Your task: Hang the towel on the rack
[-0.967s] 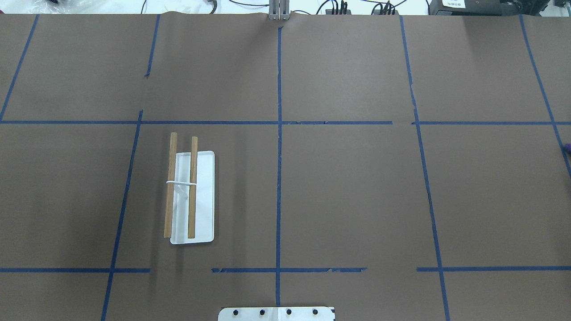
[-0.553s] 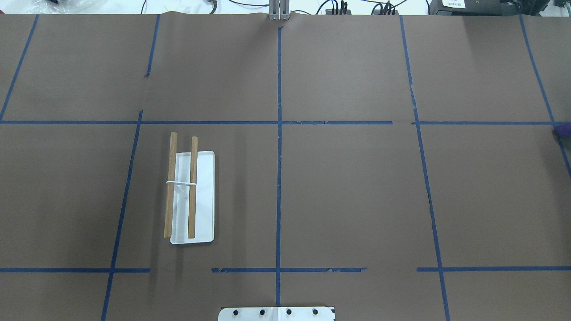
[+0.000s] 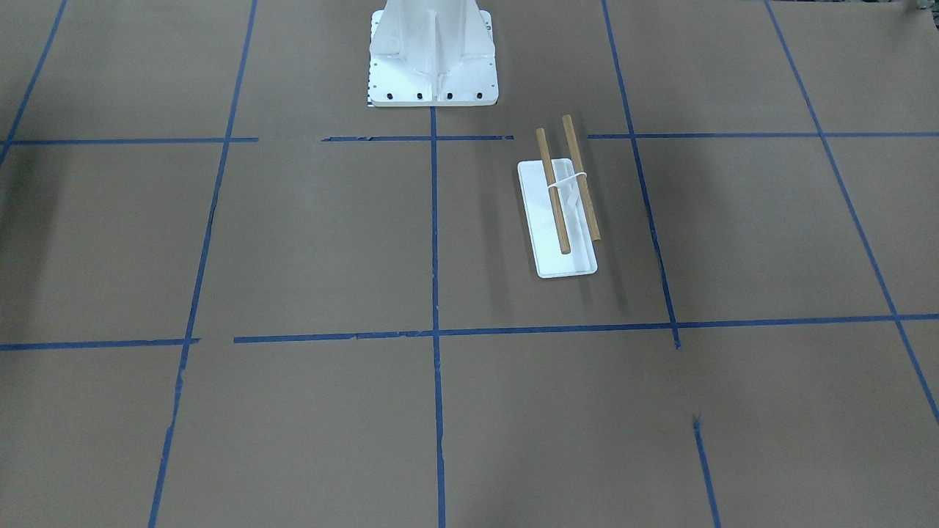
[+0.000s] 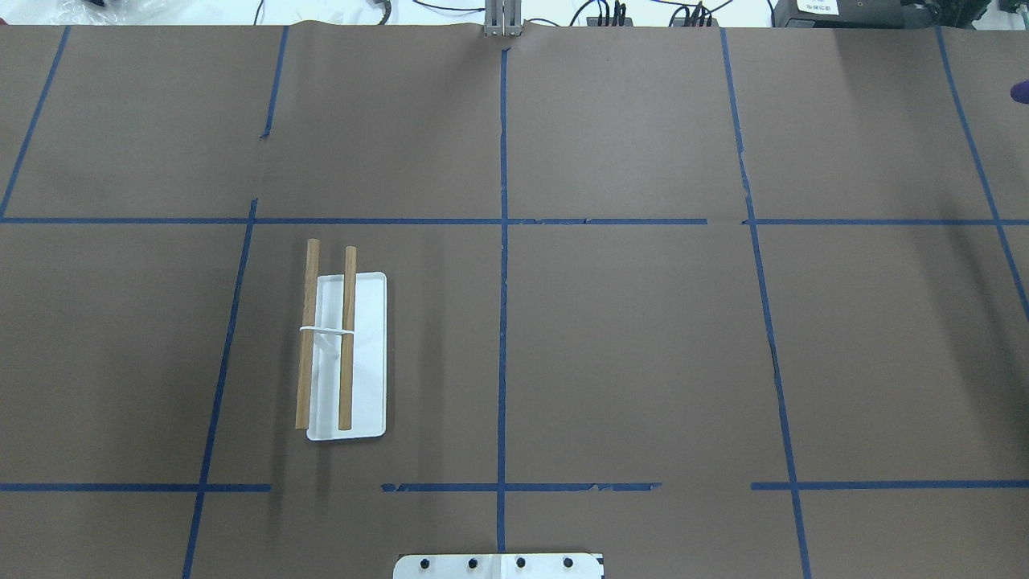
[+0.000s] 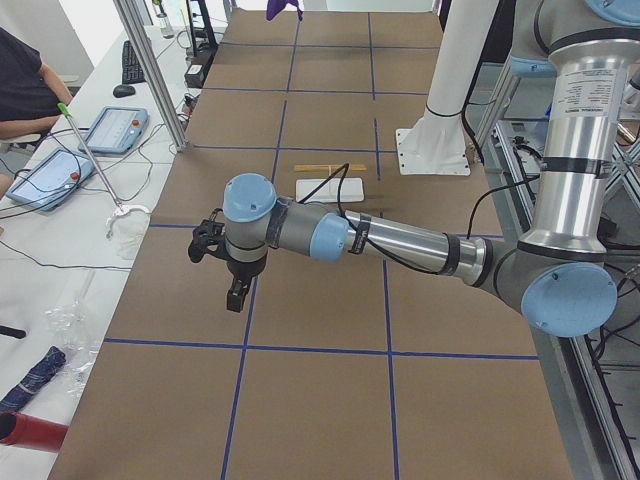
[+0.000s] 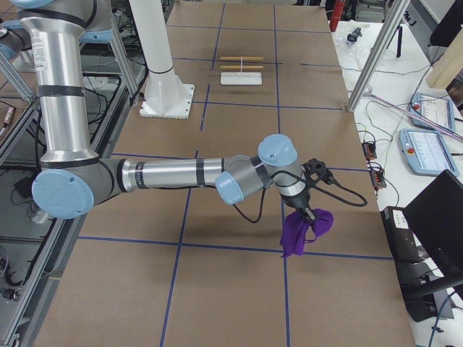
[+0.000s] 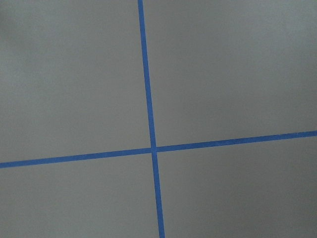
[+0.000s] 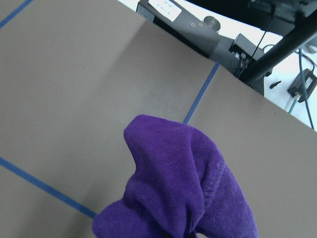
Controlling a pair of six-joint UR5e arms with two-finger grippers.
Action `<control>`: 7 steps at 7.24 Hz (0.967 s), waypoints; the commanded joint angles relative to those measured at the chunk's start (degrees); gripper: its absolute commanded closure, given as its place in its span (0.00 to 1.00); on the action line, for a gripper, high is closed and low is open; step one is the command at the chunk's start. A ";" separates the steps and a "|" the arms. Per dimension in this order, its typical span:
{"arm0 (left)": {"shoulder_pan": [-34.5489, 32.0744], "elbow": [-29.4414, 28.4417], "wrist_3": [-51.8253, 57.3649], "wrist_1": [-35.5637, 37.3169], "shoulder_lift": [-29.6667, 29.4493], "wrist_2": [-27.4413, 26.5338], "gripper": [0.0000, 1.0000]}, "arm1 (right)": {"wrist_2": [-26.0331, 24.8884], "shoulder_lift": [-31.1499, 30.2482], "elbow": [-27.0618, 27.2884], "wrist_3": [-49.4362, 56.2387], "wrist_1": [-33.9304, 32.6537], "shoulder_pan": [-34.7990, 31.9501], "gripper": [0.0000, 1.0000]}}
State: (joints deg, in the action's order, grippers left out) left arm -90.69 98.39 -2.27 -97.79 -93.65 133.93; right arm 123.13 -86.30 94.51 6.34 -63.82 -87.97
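The rack (image 4: 342,354) has two brown dowels over a small white base and stands left of centre on the brown table; it also shows in the front view (image 3: 565,192) and far off in the right side view (image 6: 241,69). The purple towel (image 6: 304,230) hangs bunched from my right gripper (image 6: 307,212) above the table's right end. It fills the lower right wrist view (image 8: 173,188), where the fingers are hidden, and shows as a sliver at the overhead's right edge (image 4: 1021,91). My left gripper (image 5: 235,298) hovers over the table's left end; I cannot tell if it is open or shut.
The white metal pedestal (image 3: 433,51) stands at the robot's side of the table. Blue tape lines (image 7: 148,99) cross the brown paper. Tablets (image 5: 110,125) and a person sit beyond the far edge. A monitor (image 6: 434,224) stands beyond the far edge, near the right end.
The purple towel at the overhead's right edge has moved toward the table's far side. The rack has not moved.
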 commanded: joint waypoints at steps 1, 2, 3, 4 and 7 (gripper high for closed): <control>0.51 -1.18 -8.21 -14.37 -0.13 -3.20 0.00 | -7.52 1.30 10.91 -15.49 0.45 10.30 1.00; 3.56 -1.71 -14.10 -21.75 -0.31 -7.32 0.00 | -8.25 4.62 12.00 -25.75 0.54 14.54 1.00; 4.81 -3.37 -20.86 -31.31 -0.40 -9.72 0.00 | -9.91 7.78 13.41 -35.68 0.72 18.67 1.00; 8.12 -4.86 -31.98 -42.11 -0.40 -9.74 0.00 | -10.62 10.16 15.07 -45.88 1.24 22.54 1.00; 16.74 -4.53 -69.29 -59.23 -4.06 -9.31 0.00 | -27.57 15.79 20.61 -59.37 2.30 37.82 1.00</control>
State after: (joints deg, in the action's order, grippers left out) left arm -77.08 93.54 -54.97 -151.26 -95.51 124.29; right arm 100.76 -72.75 112.95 -47.07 -61.72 -56.35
